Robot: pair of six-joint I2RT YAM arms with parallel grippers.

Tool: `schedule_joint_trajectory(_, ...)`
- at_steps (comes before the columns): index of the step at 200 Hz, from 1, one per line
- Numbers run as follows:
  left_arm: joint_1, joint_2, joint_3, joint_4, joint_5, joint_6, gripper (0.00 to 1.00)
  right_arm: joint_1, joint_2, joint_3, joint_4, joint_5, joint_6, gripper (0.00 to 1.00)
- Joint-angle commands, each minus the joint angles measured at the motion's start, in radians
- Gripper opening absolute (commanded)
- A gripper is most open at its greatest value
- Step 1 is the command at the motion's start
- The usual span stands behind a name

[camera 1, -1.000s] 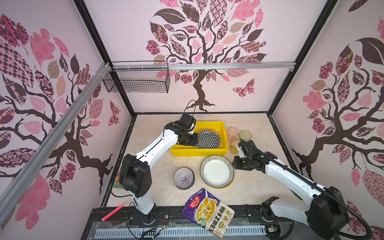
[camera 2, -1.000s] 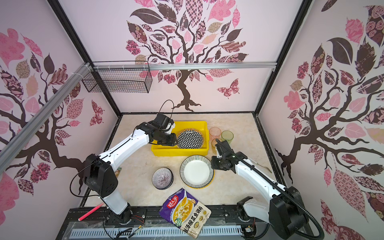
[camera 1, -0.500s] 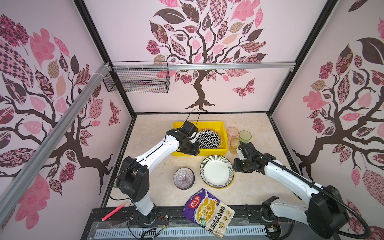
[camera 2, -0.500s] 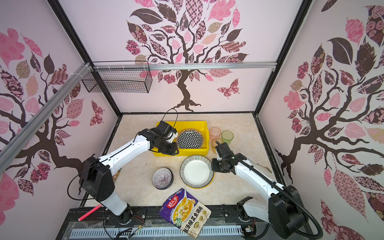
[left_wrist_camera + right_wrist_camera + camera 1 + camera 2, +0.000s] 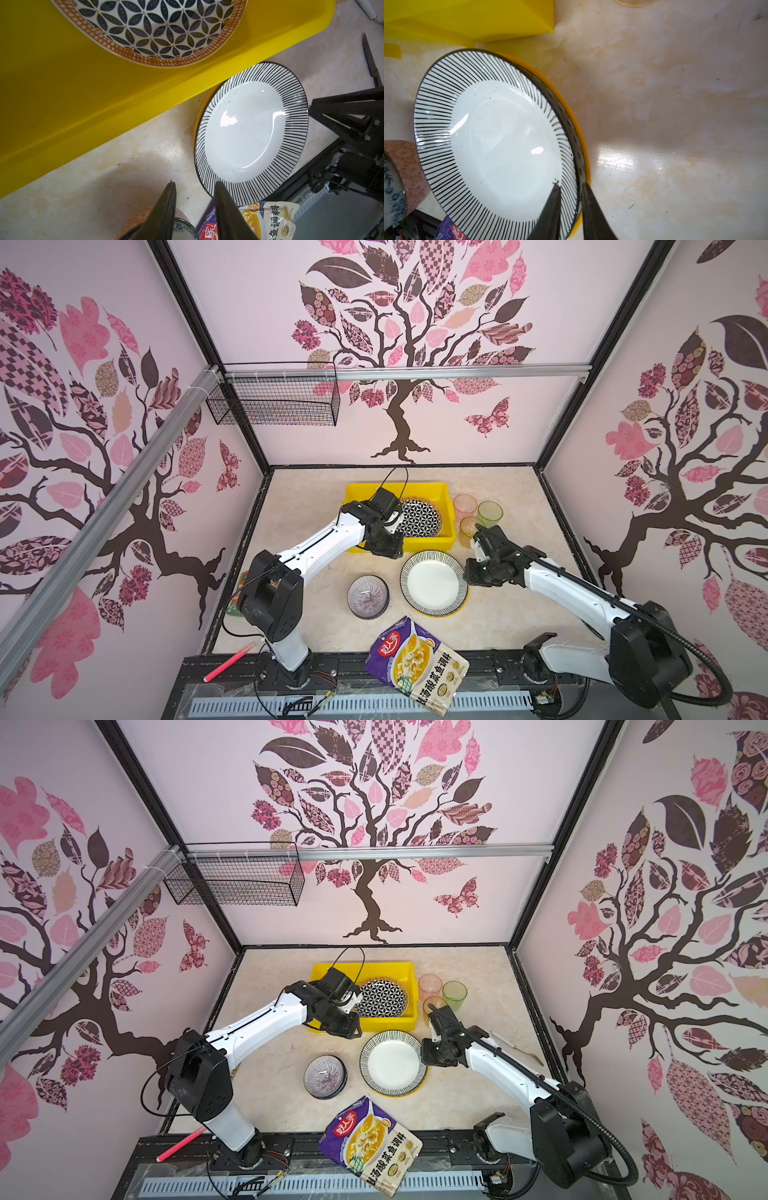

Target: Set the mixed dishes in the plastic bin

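Right wrist view shows you the right gripper (image 5: 570, 185) straddling the rim of the striped plate (image 5: 500, 135), jaws narrowly parted; you cannot tell whether they clamp it.

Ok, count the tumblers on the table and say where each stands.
3. All stand right of the yellow bin: the pink tumbler farthest back, the green tumbler beside it, the amber tumbler in front. None seems hidden.

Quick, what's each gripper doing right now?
Left gripper: open, empty.
Right gripper: straddling the striped plate at its rim; whether it grips cannot be told.
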Motion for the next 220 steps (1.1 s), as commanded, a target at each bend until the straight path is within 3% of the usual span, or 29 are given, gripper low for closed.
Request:
schedule_joint_trajectory(1,-0.006,0.015,-0.026,-0.018,-0.008,0.019,0.35,0.006,0.021,-0.002,-0.007,-0.004,-0.003,0.21)
schedule_joint_trajectory(220,-0.052,0.131,-0.017,-0.038,0.029,0.025,0.38,0.006,0.086,-0.029,0.053,-0.041,-0.027,0.12)
